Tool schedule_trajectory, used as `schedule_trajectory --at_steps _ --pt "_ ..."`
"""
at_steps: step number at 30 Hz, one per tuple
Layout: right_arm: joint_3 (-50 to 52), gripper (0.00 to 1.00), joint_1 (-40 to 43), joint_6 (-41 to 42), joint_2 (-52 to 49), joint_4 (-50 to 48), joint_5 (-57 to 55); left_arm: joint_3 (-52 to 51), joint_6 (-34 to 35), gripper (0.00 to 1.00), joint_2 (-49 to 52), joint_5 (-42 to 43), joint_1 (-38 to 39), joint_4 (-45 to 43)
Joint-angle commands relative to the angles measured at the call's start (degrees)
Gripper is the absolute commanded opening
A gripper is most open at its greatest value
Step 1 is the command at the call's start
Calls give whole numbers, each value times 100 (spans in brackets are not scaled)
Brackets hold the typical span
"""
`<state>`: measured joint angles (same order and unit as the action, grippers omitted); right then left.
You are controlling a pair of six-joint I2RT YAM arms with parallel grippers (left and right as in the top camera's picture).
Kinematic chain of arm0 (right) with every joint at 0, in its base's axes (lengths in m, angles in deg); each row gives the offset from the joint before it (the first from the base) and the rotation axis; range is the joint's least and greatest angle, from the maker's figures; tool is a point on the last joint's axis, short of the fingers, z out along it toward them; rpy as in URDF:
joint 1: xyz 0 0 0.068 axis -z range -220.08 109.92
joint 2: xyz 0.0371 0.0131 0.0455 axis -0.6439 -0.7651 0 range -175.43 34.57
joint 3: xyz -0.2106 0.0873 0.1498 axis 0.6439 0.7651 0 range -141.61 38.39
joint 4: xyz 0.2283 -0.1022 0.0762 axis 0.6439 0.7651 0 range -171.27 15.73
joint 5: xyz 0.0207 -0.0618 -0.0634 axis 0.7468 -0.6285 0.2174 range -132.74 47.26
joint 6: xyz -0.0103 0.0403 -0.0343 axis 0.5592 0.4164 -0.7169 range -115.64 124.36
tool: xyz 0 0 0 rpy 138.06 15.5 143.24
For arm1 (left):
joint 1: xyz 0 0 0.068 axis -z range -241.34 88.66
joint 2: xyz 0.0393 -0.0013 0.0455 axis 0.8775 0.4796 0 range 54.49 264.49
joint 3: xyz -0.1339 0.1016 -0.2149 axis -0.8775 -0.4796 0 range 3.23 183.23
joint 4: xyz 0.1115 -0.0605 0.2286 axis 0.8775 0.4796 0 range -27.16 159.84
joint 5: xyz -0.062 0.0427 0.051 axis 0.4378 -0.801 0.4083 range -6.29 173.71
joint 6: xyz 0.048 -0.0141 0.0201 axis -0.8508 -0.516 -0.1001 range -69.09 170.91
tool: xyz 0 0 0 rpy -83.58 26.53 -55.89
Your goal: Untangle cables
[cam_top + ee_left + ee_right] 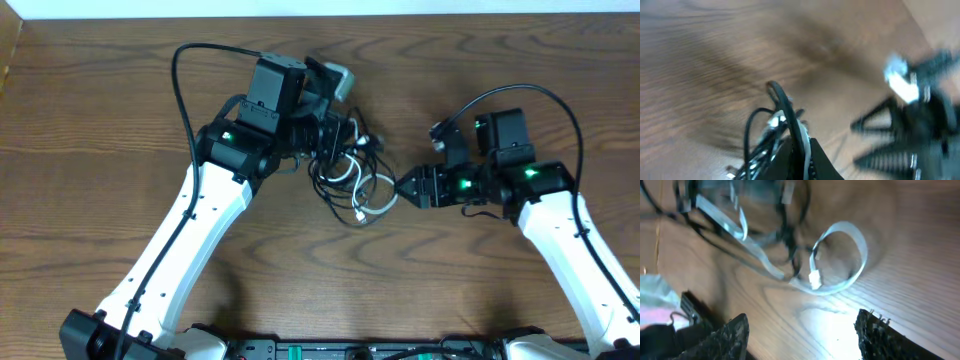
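Note:
A tangle of a black cable (330,178) and a white cable (372,206) hangs above the wooden table between my arms. My left gripper (335,140) is shut on both cables at the tangle's upper left; the left wrist view shows the black cable (782,105) and white cable (801,145) pinched between its fingers (802,160). My right gripper (405,186) is open and empty, just right of the tangle. In the right wrist view the white cable loop and plug (815,277) lies ahead of the spread fingers (802,335), with black cable (787,240) beyond.
The wooden table (120,120) extends around the tangle. Thick black robot wires arc over each arm (180,90) (560,100). The right arm shows blurred in the left wrist view (915,120).

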<state>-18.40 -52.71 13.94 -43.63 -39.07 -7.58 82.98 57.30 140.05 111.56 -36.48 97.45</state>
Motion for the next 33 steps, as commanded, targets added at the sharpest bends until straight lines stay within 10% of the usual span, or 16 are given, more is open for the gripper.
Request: schedule_trajectory --at_steps 1,15,30,33 --pt "260 65 -280 -107 -33 -330 168 46 2243 7 -59 -503 -4 -271" --pt "1115 65 -1191 369 -35 -3436 -63 46 7593 8 -59 -1228 -4 -387" --pt "1117 67 -2323 389 -146 -3971 -2601 46 8887 8 -59 -579 -4 -411" --pt "1117 46 -2347 389 -157 -4013 -2597 46 8887 8 -59 -577 -2 -411"
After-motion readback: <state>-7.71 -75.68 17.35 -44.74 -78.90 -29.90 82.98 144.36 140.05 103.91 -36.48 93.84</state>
